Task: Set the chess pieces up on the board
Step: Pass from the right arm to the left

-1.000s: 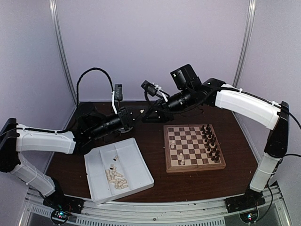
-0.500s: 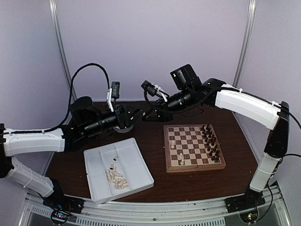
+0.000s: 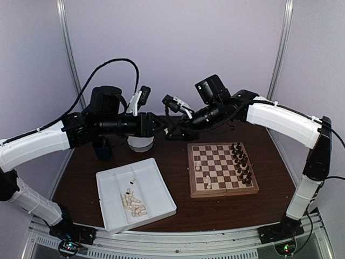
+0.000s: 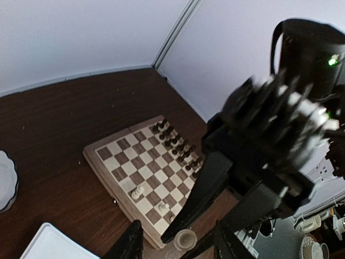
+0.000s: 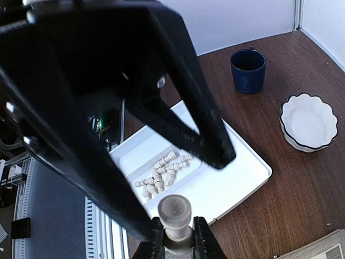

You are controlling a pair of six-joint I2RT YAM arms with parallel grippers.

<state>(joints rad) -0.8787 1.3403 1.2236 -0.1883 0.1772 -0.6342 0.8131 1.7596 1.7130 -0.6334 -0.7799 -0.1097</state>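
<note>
My right gripper is shut on a cream chess piece, held by its stem with the round top showing. My left gripper stands open around that same piece, its fingers apart from it on both sides. The two grippers meet tip to tip above the back of the table, left gripper facing right gripper. The board lies to the right, with dark pieces along its right side and cream pieces near its left side.
A white divided tray at the front left holds several cream pieces. A white scalloped bowl and a blue cup stand at the back left, under the left arm.
The left arm has turned high above the table, and its gripper has opened off the cream piece. The right gripper has shut on that piece and has barely moved.
</note>
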